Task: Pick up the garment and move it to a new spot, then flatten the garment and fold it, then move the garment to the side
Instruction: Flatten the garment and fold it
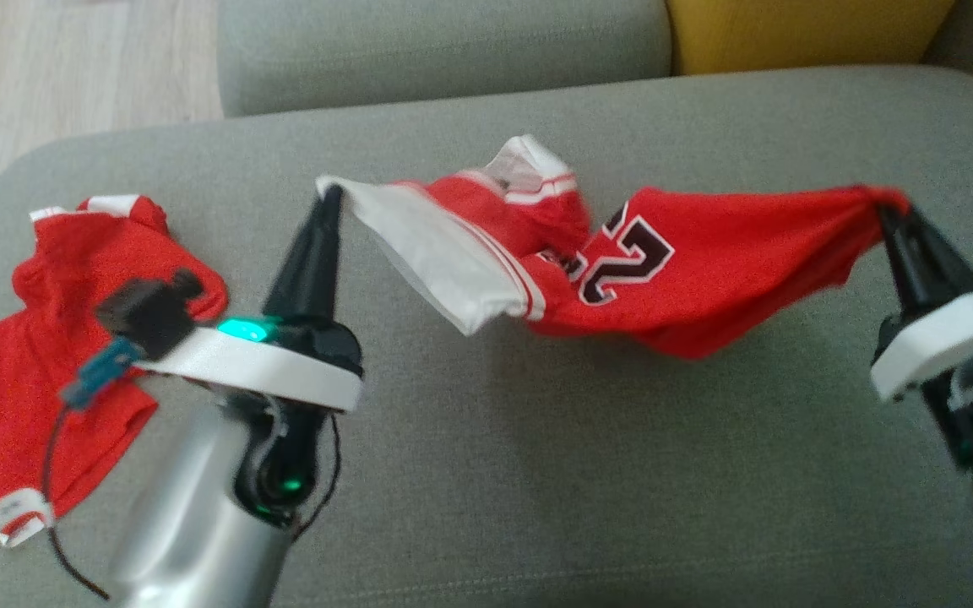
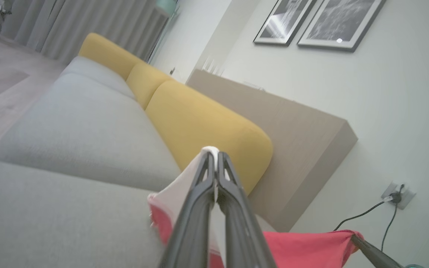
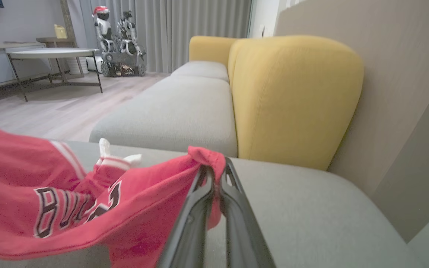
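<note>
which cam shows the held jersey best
Head view: the jersey shows whole, strung between left gripper and right gripper. Right wrist view catches its lettered red part; left wrist view just a white corner and red edge.

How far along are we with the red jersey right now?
Done: the pickup. The left gripper is shut on the white edge of the jersey and the right gripper on its red end, so it hangs between them over the grey cushion. In hand: stretching it out; the middle sags and is bunched. Left: laying it flat, folding it, moving it aside. Another red garment lies crumpled at the cushion's left.
</note>
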Motion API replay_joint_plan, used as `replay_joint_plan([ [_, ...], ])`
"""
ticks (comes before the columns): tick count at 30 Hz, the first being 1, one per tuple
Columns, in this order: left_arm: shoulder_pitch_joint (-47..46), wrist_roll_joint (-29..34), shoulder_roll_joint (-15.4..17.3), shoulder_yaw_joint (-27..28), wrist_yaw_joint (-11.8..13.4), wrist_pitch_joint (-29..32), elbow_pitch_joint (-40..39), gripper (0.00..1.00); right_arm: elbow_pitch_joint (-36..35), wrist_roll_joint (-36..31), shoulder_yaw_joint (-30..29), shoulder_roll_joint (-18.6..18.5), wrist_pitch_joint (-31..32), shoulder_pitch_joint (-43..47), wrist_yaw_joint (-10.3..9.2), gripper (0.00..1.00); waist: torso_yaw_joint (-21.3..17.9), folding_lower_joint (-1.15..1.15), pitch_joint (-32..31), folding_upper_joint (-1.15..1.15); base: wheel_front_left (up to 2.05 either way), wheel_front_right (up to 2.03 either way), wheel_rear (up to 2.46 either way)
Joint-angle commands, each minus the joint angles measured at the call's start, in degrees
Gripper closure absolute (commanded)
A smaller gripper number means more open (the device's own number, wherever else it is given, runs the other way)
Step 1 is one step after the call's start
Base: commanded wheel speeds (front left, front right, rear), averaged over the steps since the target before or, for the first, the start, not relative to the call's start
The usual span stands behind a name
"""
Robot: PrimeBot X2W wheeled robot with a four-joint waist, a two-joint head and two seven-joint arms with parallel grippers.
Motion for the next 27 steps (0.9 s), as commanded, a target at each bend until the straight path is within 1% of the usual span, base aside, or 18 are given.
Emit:
replay_joint_plan([
  [1, -3.03, -1.21, 1.65, 3.00, -0.36, -0.44, -4.62, 1.00, -1.61, -0.16, 0.89, -2.39, -0.56, -4.27, 0.43, 1.00, 0.05, 0.00, -1.27, 0.00, 0.00, 0.00, 0.00],
  [3, -4.19, -2.42, 2.10, 4.22, -0.24, 0.00, -7.68, 1.00, -1.42, -0.05, 0.87, -3.11, -0.22, -6.24, 0.43, 1.00, 0.06, 0.00, -2.02, 0.00, 0.00, 0.00, 0.00],
  [5, -5.53, -3.53, 2.34, 5.51, 0.77, 1.04, -10.55, 1.00, -1.22, 0.91, 0.30, -3.28, 0.52, -8.04, 0.43, 1.00, 0.01, 0.00, -2.65, 0.00, 0.00, 0.00, 0.00],
  [8, -7.10, -4.66, 2.69, 6.78, 3.10, 3.44, -14.10, 1.00, -1.36, 2.45, -0.71, -3.39, 2.12, -9.95, 0.43, 1.00, -0.08, 0.00, -3.54, 0.00, 0.00, 0.00, 0.00],
  [12, -7.48, -5.18, 3.16, 7.42, 6.25, 6.37, -18.64, 1.00, -4.25, 3.86, -2.02, -3.93, 5.78, -9.97, 0.43, 1.00, -0.31, 0.00, -4.31, 0.00, 0.00, 0.00, 0.00],
  [17, -6.07, -4.69, 4.46, 7.22, 9.83, 10.10, -25.63, 1.00, -12.74, 7.05, -5.98, -5.24, 14.19, -6.83, 0.43, 1.00, -0.43, 0.00, -4.88, 0.00, 0.00, 0.00, 0.00],
  [20, -5.98, -4.91, 5.58, 7.69, 12.23, 13.11, -30.27, 1.00, -18.87, 8.81, -10.07, -5.21, 20.68, -5.00, 0.43, 1.00, -0.55, 0.00, -4.89, 0.00, 0.00, 0.00, 0.00],
  [22, -6.90, -5.81, 5.73, 7.94, 13.57, 15.21, -32.72, 1.00, -22.55, 9.76, -12.68, -4.82, 25.12, -4.13, 0.43, 1.00, -0.34, 0.00, -4.49, 0.00, 0.00, 0.00, 0.00],
  [24, -9.03, -5.60, 6.43, 7.76, 14.25, 17.11, -32.66, 1.00, -24.77, 11.53, -14.40, -3.74, 28.87, -4.36, 0.43, 1.00, -0.23, 0.00, -3.68, 0.00, 0.00, 0.00, 0.00],
  [27, -13.73, -6.41, 6.10, 6.88, 14.27, 19.68, -29.01, 1.00, -24.28, 11.76, -13.70, -4.43, 32.39, -7.04, 0.43, 1.00, -0.50, 0.00, -1.47, 0.00, 0.00, 0.00, 0.00],
])
